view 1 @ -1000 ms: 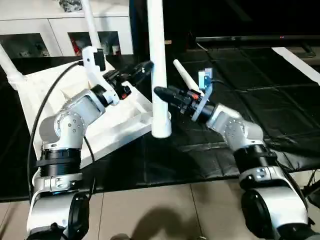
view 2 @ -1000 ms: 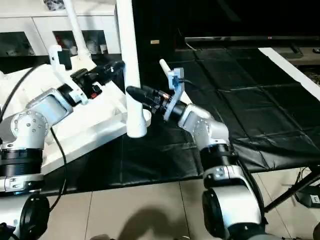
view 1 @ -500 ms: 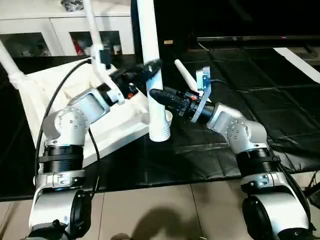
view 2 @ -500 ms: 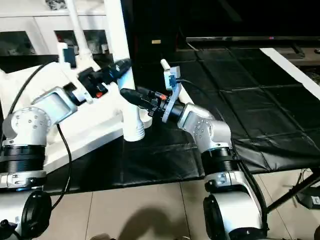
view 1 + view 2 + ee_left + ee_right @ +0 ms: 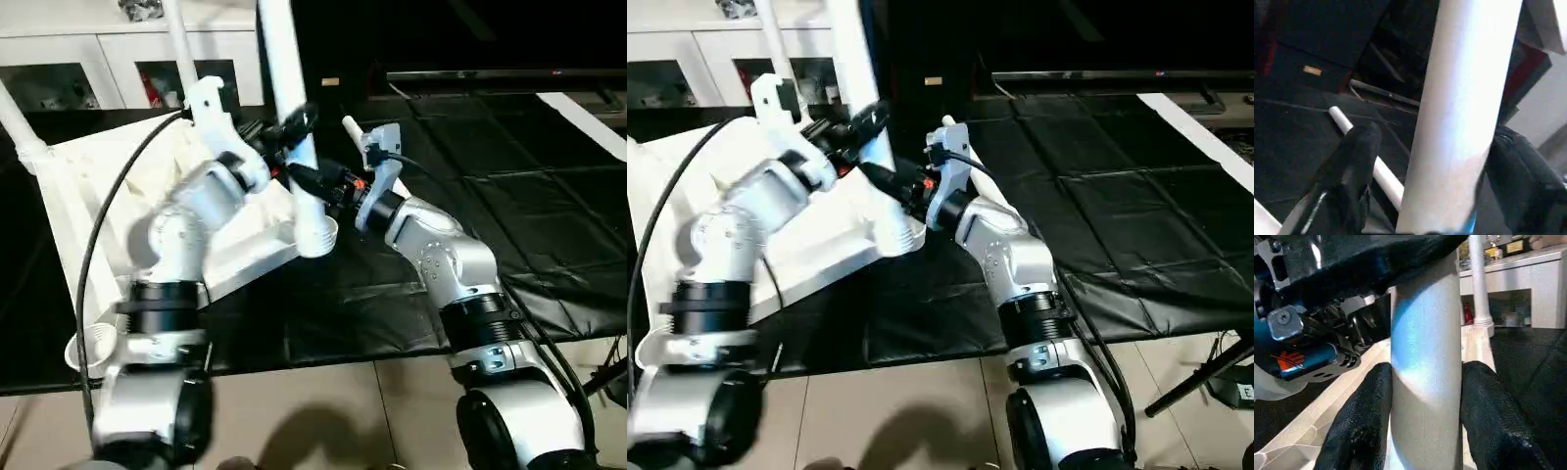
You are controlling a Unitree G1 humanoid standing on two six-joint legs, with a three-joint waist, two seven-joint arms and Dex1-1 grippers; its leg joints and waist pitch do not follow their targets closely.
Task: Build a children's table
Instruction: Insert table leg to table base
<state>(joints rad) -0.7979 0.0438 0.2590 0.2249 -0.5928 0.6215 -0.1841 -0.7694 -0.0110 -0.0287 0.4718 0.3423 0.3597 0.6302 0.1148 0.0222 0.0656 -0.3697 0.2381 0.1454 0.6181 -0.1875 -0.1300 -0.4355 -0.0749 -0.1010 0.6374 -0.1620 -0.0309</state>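
Note:
The white table top (image 5: 108, 166) lies tilted, ribbed underside up, at the left, with two legs (image 5: 176, 34) standing in its far sockets. A third white leg (image 5: 284, 69) stands nearly upright, its lower end (image 5: 318, 230) at the near right corner socket. My right gripper (image 5: 302, 179) is shut on this leg, both fingers (image 5: 1359, 421) pressed against it. My left gripper (image 5: 294, 125) straddles the same leg higher up, open, with one finger (image 5: 1352, 161) a little off the tube. A fourth leg (image 5: 1342, 117) lies on the mat behind.
A black mat (image 5: 509, 166) covers the surface to the right. A white glass-door cabinet (image 5: 59, 59) stands at the back left. Tiled floor (image 5: 323, 411) runs along the front. A black cable (image 5: 98, 225) hangs from my left arm over the table top.
My left arm has swung right and its gripper now straddles the leg. My right arm has moved a little with the leg, its lower end still at the corner socket.

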